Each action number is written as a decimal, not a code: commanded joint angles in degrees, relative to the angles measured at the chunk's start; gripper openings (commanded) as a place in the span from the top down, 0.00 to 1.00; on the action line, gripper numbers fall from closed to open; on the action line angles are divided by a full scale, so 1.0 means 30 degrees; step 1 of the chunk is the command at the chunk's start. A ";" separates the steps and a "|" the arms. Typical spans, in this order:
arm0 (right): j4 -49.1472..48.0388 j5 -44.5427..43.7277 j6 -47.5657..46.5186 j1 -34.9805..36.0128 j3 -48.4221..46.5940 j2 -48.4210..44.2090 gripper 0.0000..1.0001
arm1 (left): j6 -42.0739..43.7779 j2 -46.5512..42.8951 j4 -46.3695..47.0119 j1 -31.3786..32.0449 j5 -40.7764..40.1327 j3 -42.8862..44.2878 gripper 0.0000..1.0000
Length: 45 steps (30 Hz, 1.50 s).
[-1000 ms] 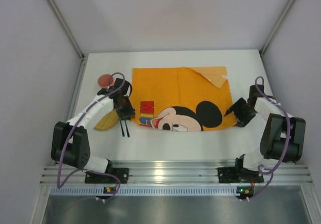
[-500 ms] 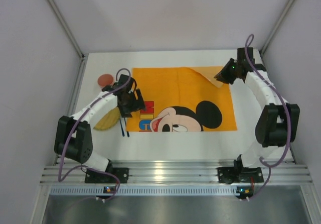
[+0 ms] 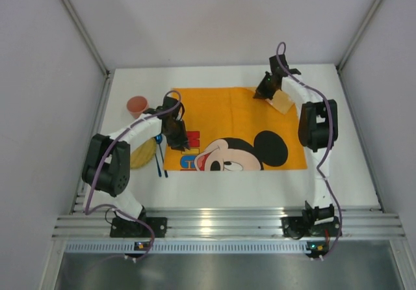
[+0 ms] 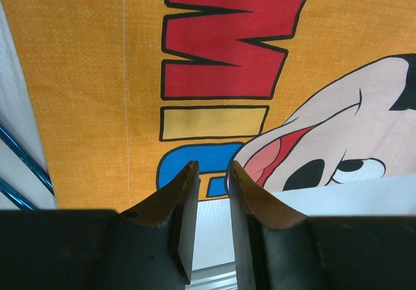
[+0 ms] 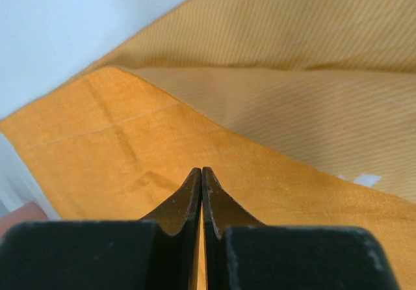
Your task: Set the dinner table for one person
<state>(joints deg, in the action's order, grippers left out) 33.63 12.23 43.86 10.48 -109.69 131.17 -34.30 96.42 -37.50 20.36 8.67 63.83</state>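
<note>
The orange Mickey Mouse placemat (image 3: 234, 114) lies flat on the white dinner table (image 3: 338, 166). Its far right corner (image 3: 283, 101) is folded over, showing a paler underside (image 5: 312, 114). My right gripper (image 3: 262, 92) is shut, its tips (image 5: 201, 170) down at the orange cloth (image 5: 130, 140) just beside that fold. Whether any cloth is pinched does not show. My left gripper (image 3: 177, 134) hovers over the mat's left part, above the coloured letters (image 4: 221, 69). Its jaws (image 4: 211, 166) stand a narrow gap apart with nothing between them.
A pink cup (image 3: 136, 105) stands left of the mat at the far side. A yellow plate (image 3: 142, 155) lies partly under my left arm. Blue cutlery lies beside the mat's left edge (image 4: 19, 160). Grey walls close in on three sides.
My right arm swung from the mat's near right corner to the folded far corner and its jaws shut. My left gripper moved right over the mat's left edge and its jaws narrowed.
</note>
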 commanded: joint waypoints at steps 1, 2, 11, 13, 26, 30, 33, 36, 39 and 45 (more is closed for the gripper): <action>0.2551 -0.2577 -0.0526 0.0169 -0.3160 0.0892 1.00 | 0.0711 0.0202 0.0487 -0.0019 0.0275 0.0783 0.70; 0.2909 -0.3539 -0.0672 0.0169 -0.3454 0.1097 1.00 | 0.0741 0.0261 0.0458 -0.0048 0.0275 0.0812 0.70; 0.5139 -0.7269 -0.1844 -0.0095 -0.4540 0.1803 1.00 | 0.1151 0.0993 0.0253 -0.0487 0.0451 0.1075 0.74; 0.4936 -0.7066 -0.1904 -0.0066 -0.4629 0.1540 1.00 | 0.1297 0.1169 0.0194 -0.0546 0.0509 0.1250 0.75; 0.2678 -0.4809 -0.1993 0.0286 0.0144 -0.2680 0.93 | 0.1737 0.2020 0.0076 -0.0634 0.0890 0.1779 0.82; 0.2735 -0.4400 -0.1933 0.0432 0.0587 -0.1805 1.00 | 0.1738 0.2079 0.0018 -0.0634 0.0978 0.1867 0.85; 0.2766 -0.4545 -0.1933 0.0520 0.0295 -0.1102 1.00 | 0.1796 0.1990 -0.0040 -0.0634 0.0891 0.1779 0.88; 0.2969 -0.4866 -0.1962 0.0520 -0.0376 -0.0338 1.00 | 0.1884 0.1874 -0.0157 -0.0664 0.0716 0.1721 0.92; 0.3350 -0.5423 -0.2108 0.0462 -0.1545 0.0511 1.00 | 0.1913 0.1756 -0.0216 -0.0664 0.0686 0.1604 0.94; 0.4901 -0.6331 -0.2460 0.0081 -0.4567 0.2650 1.00 | 0.2001 0.1668 -0.0363 -0.0751 0.0451 0.1545 1.00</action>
<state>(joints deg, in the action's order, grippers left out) 45.89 -3.79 37.45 11.05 -118.08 136.68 -29.23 102.54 -38.00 18.48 10.61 67.44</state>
